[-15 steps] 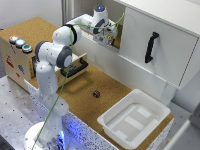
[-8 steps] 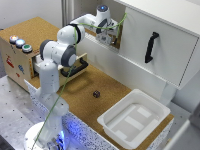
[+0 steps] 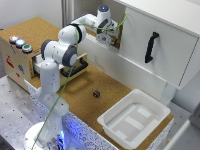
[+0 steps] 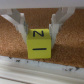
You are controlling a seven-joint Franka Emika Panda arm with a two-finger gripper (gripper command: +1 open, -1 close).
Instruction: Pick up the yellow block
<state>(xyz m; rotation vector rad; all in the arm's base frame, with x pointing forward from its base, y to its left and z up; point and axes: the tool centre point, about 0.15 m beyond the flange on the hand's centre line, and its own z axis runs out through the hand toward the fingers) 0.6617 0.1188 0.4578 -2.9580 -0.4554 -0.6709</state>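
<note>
Yellow block (image 4: 40,44) between the jaws, gripped on both sides | gripper (image 3: 108,34) raised near white cabinet (image 3: 160,45) | cork surface (image 3: 80,90) below

A white tray (image 3: 150,131) and small dark cube (image 3: 96,93) sit on the cork tabletop (image 3: 82,92).

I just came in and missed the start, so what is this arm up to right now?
A single Franka Panda arm is reaching up toward the open white cabinet, its gripper near the shelf opening. In the wrist view, the yellow block sits between the two fingers over a cork surface; whether they are pressing it is not clear. On the cork table below lie a small dark cube and a white tray.
</note>
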